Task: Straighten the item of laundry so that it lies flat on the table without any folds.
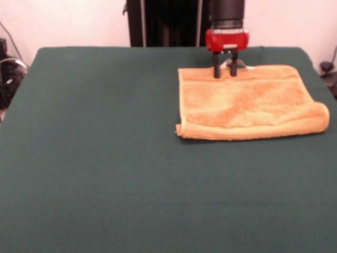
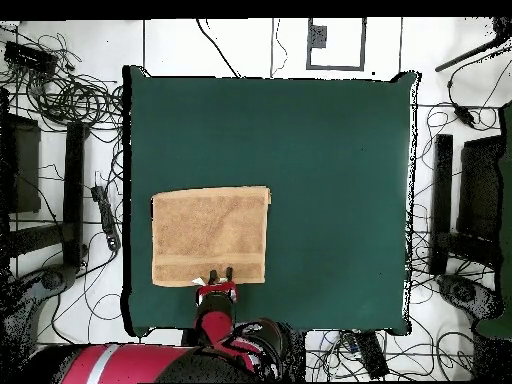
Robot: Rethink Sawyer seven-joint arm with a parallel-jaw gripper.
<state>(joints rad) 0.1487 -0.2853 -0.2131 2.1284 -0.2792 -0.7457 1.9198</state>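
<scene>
The orange-tan towel lies on the dark green table, at the right in the front view and close to the far edge. Its near edge looks doubled over into a thick roll that bulges at the right corner. A small white tag shows at its far edge. My gripper is tilted over that far edge, fingers apart, tips at the towel on either side of the tag. In the overhead view the towel is a near-square on the table, and the gripper is at its bottom edge.
The black pedestal stands behind the table's far edge. In the overhead view, cables and dark equipment lie on the floor on both sides of the table. The towel sits close to the table's left edge there.
</scene>
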